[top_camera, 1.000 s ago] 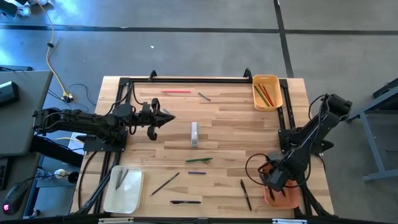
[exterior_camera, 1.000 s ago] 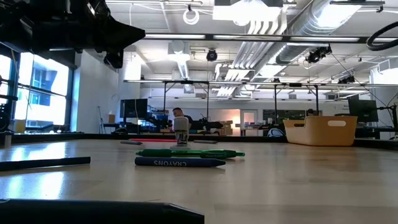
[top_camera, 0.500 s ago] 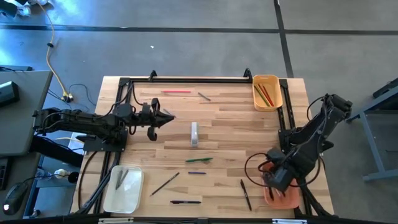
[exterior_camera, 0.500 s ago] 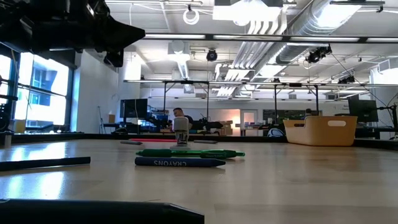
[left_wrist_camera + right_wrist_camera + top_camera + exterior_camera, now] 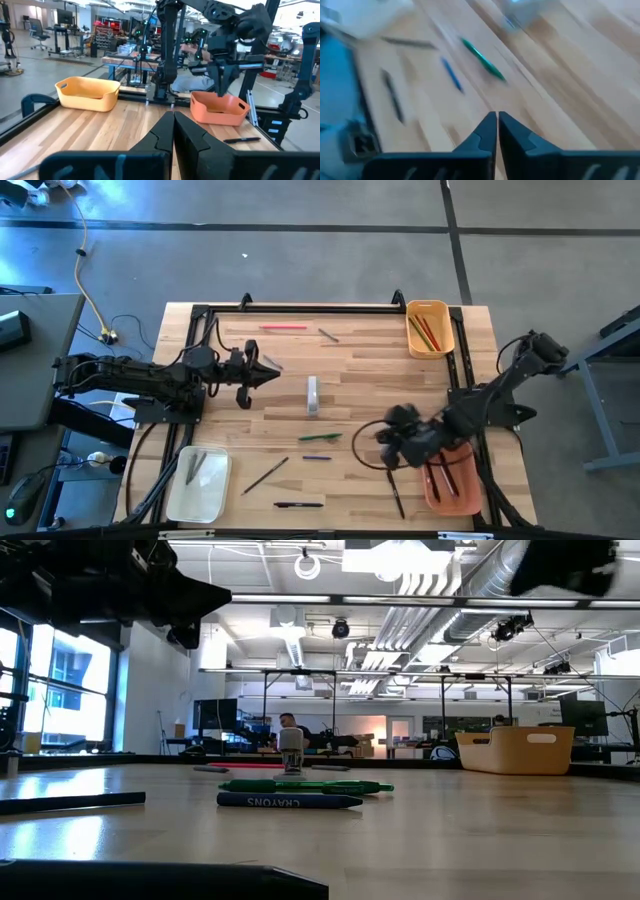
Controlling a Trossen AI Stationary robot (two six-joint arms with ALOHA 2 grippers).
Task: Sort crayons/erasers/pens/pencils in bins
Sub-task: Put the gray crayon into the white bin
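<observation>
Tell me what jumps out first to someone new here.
The right gripper, shut and empty, hangs over the table beside the orange bin at the near right edge. Loose pens and crayons litter the middle, among them a green pen. The left gripper waits shut at the left.

A wooden table carries everything. Just beside the right gripper, toward the near edge, lies a black pen; on its other side, toward the table's right edge, sits the orange bin. Toward the left arm from that gripper lie a green marker and a blue crayon, then a dark pencil and another black pen. Well apart, at the near left corner, is the white bin. Ahead of the left gripper stands a small white object; beyond it lie a red pencil and a grey stick. The yellow bin sits at the far right corner.
</observation>
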